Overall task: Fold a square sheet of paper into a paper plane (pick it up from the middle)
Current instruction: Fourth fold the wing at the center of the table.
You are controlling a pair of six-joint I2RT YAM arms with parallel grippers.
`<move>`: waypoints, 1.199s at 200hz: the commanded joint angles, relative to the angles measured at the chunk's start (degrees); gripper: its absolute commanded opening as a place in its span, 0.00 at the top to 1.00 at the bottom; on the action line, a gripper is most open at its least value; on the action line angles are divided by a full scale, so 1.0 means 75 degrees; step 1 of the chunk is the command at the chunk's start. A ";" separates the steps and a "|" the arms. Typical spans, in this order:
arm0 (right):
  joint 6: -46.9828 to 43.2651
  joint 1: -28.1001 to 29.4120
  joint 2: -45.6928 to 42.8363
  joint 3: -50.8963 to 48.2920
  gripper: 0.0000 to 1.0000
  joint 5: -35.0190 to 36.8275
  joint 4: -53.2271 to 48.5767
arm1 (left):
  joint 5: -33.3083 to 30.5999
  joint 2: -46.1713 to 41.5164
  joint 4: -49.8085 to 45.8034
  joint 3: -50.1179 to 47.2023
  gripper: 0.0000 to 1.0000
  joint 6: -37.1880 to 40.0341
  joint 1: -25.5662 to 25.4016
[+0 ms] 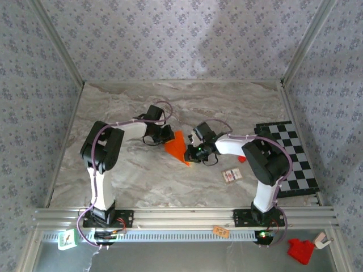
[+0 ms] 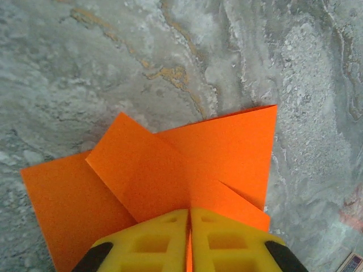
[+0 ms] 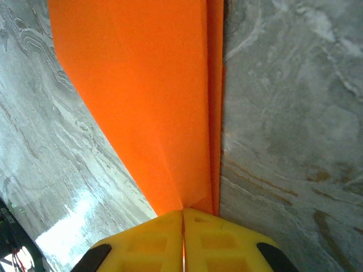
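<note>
Left gripper is pinched shut on one edge of the folded orange paper, and the right gripper is pinched shut on its far end, so it sits between them near the middle of the grey table.

The paper is bright orange, the table grey-veined marble, the board black-and-white checkered, the walls pale floral-patterned.

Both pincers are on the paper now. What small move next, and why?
Probably slide the left pincer along the fold with the right pincer holding as anchor: both are shut on the orange paper, and its flaps look loosely creased, not flat.
</note>
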 commanded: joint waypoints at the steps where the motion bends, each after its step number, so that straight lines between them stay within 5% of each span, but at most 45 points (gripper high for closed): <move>1: 0.0307 -0.0141 -0.0368 -0.0224 0.90 -0.0093 -0.0012 | -0.0280 0.0132 -0.0111 -0.0017 0.90 0.0120 0.0015; 34: 0.0498 -0.0232 -0.0736 0.0027 0.88 0.0046 0.0467 | -0.0292 0.0154 -0.0121 -0.0105 0.90 0.0149 0.0015; 158: 0.0488 0.0062 0.1092 0.1644 0.96 0.0339 0.0277 | -0.0298 0.0166 -0.0063 -0.0362 0.91 0.0189 0.0015; 240: 0.0530 0.0065 0.1001 0.0668 0.96 0.0029 0.0540 | -0.0723 0.0225 -0.0276 -0.0496 0.92 0.0214 0.0026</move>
